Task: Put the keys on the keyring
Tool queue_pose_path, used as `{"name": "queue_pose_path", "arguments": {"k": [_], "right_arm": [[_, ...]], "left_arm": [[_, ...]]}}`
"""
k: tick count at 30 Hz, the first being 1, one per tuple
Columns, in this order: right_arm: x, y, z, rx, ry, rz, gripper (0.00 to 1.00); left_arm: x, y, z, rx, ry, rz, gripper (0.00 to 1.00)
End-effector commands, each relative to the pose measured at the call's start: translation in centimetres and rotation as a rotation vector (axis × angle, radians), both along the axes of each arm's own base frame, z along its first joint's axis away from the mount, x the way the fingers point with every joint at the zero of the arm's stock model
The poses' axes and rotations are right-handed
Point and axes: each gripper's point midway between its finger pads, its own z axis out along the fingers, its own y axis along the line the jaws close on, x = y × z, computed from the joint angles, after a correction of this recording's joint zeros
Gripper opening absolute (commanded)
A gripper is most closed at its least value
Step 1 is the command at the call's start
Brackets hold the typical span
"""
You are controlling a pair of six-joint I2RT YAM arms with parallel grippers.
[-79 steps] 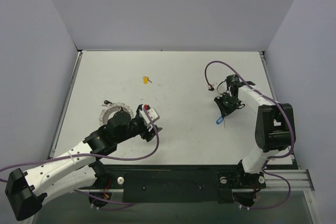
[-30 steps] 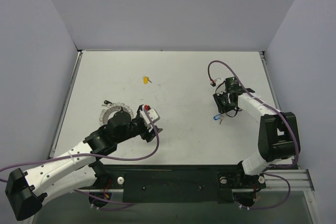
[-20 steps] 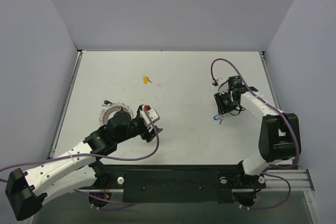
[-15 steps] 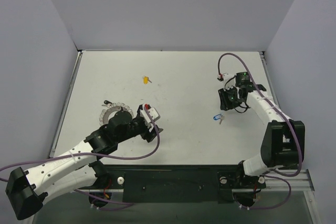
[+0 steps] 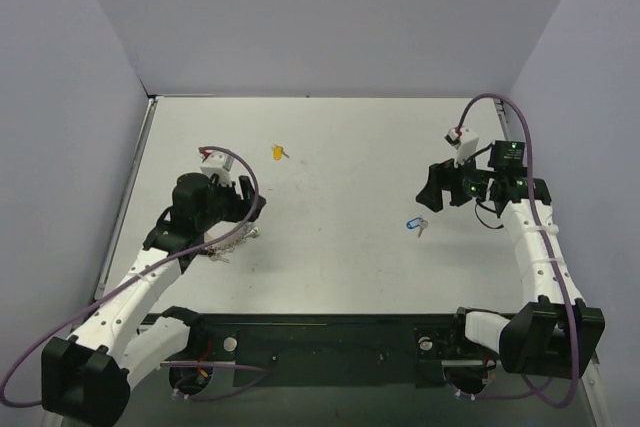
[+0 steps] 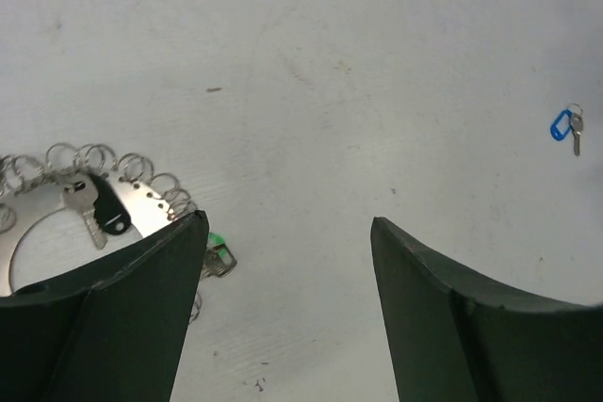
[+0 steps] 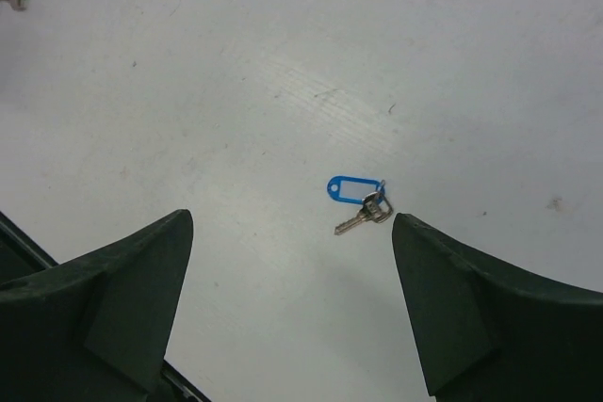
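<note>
Plainly, both grippers are empty. The left gripper point(image 6: 283, 233) hangs with its jaws spread wide over the desk point(image 5: 340, 267) toward its left edge, and the right gripper point(image 7: 290, 223) is just as wide open toward the right edge.

The blue key point(image 7: 358, 193) lies flat, right of the desk's middle, between the right gripper's fingers in its wrist view but well below them. The green key point(image 6: 219, 256) sits just beside the keyring point(image 6: 141, 200); whether it is already hooked on I cannot tell. The yellow key point(image 5: 277, 153) lies apart, toward the far edge.

These keys look very light and thin, so they will likely skid if nudged. The blue plastic head seems the best hold, being broader and less slick than the metal blade, which would probably dangle from its small link. The keyring's little wire loops look loose, and its flat plate seems the steadier place to pin it.
</note>
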Motion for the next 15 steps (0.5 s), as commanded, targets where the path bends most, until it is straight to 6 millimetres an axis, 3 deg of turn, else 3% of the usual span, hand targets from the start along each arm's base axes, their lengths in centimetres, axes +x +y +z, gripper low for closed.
{"name": "queue_pose_path", "arguments": {"k": [1,6,15], "right_arm": [[-2.0,2.6,-0.4,0.143,0.004,0.077,0.82],[-2.6,3.2,-1.1,0.209,0.036,0.091,0.84],[-4.4,4.0,-0.7,0.216,0.074,0.217,0.82]], "left_arm": [[1.1,2.5,-0.1,-0.105,0.150,0.141,0.80],[3.6,4.9,-1.1,-0.140,0.216,0.221,0.73],[5.7,5.4,-6.4,0.150,0.436,0.143,0.56]]}}
